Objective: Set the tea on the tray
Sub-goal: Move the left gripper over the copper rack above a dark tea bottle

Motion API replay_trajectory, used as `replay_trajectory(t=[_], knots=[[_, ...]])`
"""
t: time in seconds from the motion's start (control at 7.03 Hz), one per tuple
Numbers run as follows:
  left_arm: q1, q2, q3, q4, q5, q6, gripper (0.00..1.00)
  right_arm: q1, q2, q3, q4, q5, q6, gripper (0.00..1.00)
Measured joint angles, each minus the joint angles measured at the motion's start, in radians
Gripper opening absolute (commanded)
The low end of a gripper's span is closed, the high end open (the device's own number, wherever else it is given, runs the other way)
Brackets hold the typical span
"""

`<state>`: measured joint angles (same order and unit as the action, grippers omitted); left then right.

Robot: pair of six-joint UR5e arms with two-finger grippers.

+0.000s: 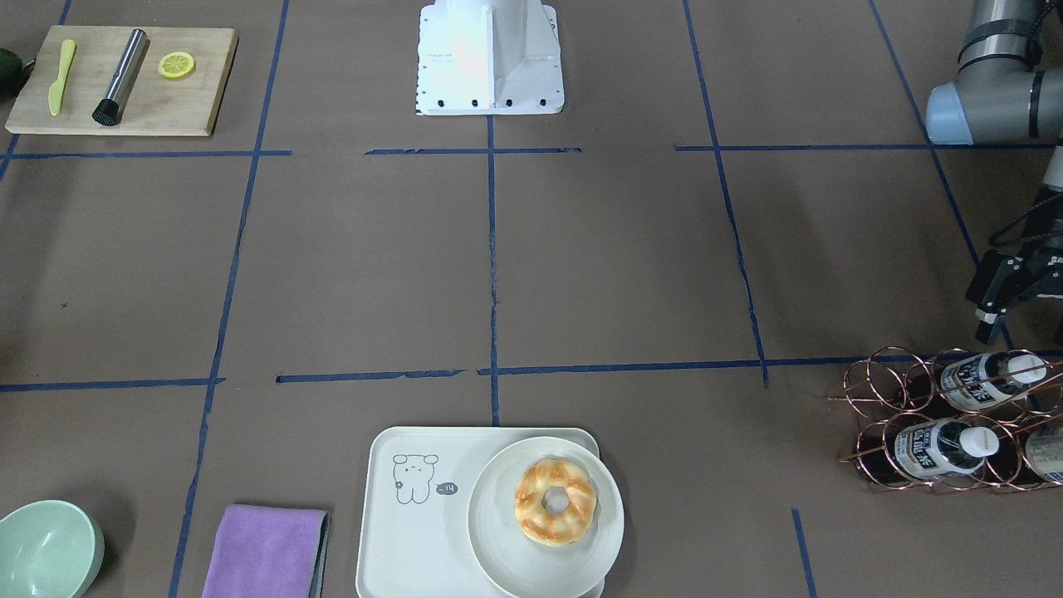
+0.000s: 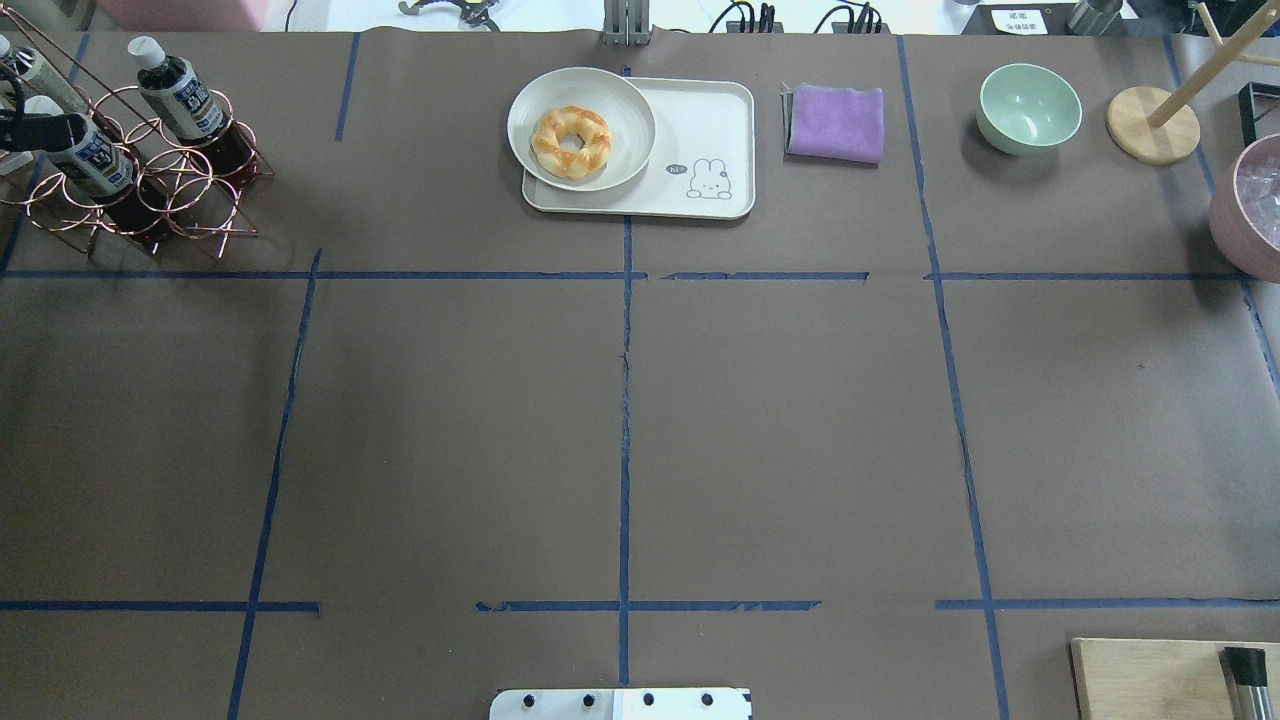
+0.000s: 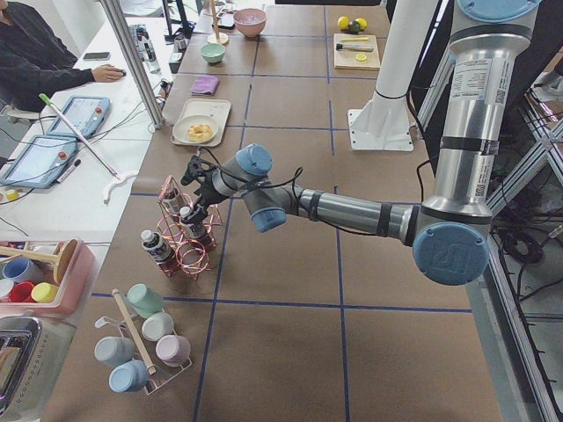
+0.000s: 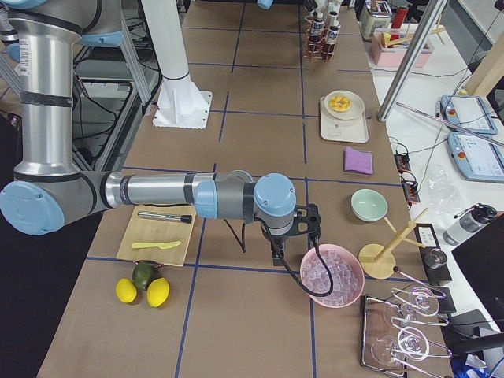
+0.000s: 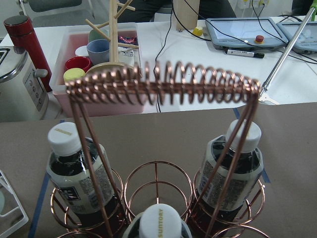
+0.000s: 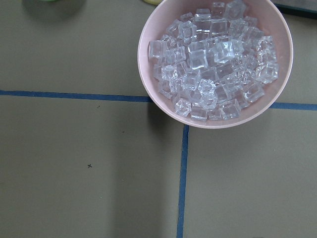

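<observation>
Three tea bottles [image 1: 976, 378] with white caps stand in a copper wire rack [image 1: 880, 415] at the table's far left corner; they also show in the overhead view [image 2: 180, 95] and the left wrist view [image 5: 233, 171]. My left gripper [image 1: 1001, 316] hovers just behind and above the rack, looks open and holds nothing. The cream tray [image 1: 415, 531] with the line drawing lies at the far middle [image 2: 710, 120]; a round plate [image 1: 498, 540] with a donut [image 1: 555, 501] covers half of it. My right gripper [image 4: 313, 228] shows only in the exterior right view, and it is open.
A pink bowl of ice [image 6: 215, 59] sits under the right wrist. A wooden board [image 1: 124, 108] carries a yellow knife, a metal muddler and a lemon slice. A purple cloth [image 1: 266, 552] and a green bowl [image 1: 46, 548] lie beside the tray.
</observation>
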<state>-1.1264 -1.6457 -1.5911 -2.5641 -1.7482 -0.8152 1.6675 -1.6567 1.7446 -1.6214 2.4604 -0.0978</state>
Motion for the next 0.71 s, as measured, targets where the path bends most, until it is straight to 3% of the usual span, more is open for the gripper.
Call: replay_trajectory(t=[0.71], knots=[[0.025, 0.001, 0.009, 0.002, 0.039, 0.008, 0.85, 0.0, 0.004, 0.001, 0.0, 0.001, 0.0, 1.0]])
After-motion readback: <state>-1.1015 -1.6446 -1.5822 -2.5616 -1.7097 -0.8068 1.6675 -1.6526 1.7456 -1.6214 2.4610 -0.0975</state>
